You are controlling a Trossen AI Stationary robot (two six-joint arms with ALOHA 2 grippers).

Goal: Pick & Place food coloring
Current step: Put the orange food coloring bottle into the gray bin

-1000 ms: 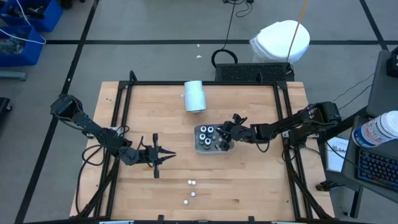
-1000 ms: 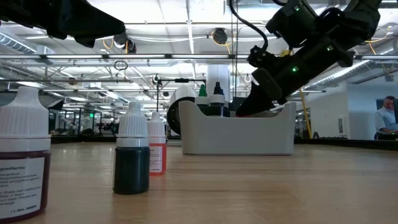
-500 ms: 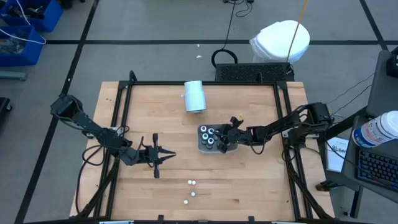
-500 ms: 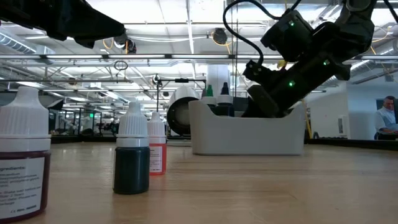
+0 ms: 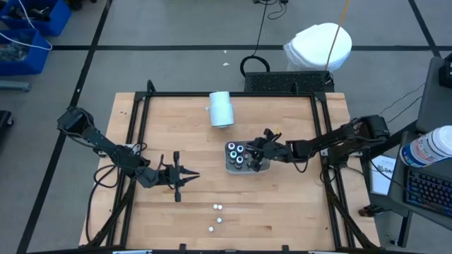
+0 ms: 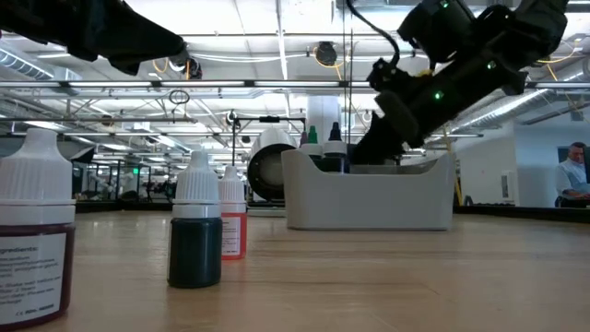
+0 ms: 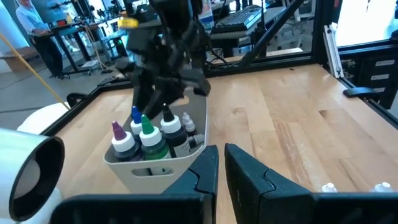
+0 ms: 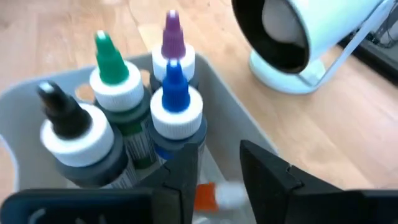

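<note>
High view: right gripper (image 5: pixel 258 156) sits over the grey tray (image 5: pixel 227 167) mid-tabletop. Left gripper (image 5: pixel 192 176) is parked well apart on the left side, pointing at the tray, fingers nearly together, nothing held.

Right wrist view: fingers stand apart with a gap, and a small whitish bottle with an orange body (image 8: pixel 214 194) lies on its side on the tray floor just beyond that gap. Looks released, not clamped; can't fully tell if a finger touches it. Four larger bottles stand upright, clustered at one end of the tray: black-tipped bottle (image 8: pixel 73 138), green-tipped bottle (image 8: pixel 115 87), blue-tipped bottle (image 8: pixel 176 111), purple-tipped bottle (image 8: pixel 172 46).

Low view: three more bottles on the wood, outside the tray: a big dark one (image 6: pixel 35 235), a dark green one (image 6: pixel 195 231), an orange-red one (image 6: pixel 232 224). High view shows four small white caps (image 5: pixel 217 214) near the front edge. White cylinder (image 5: pixel 220 109) lies behind the tray.

Judged step: drop-off of a small bottle into the tray. To do it well: open the fingers fully, lift straight up before swinging away, keep clear of the standing four so none tip, don't drag the tray wall. Next pick is likely among the front bottles; come down vertically over a cap, since they stand close together.
</note>
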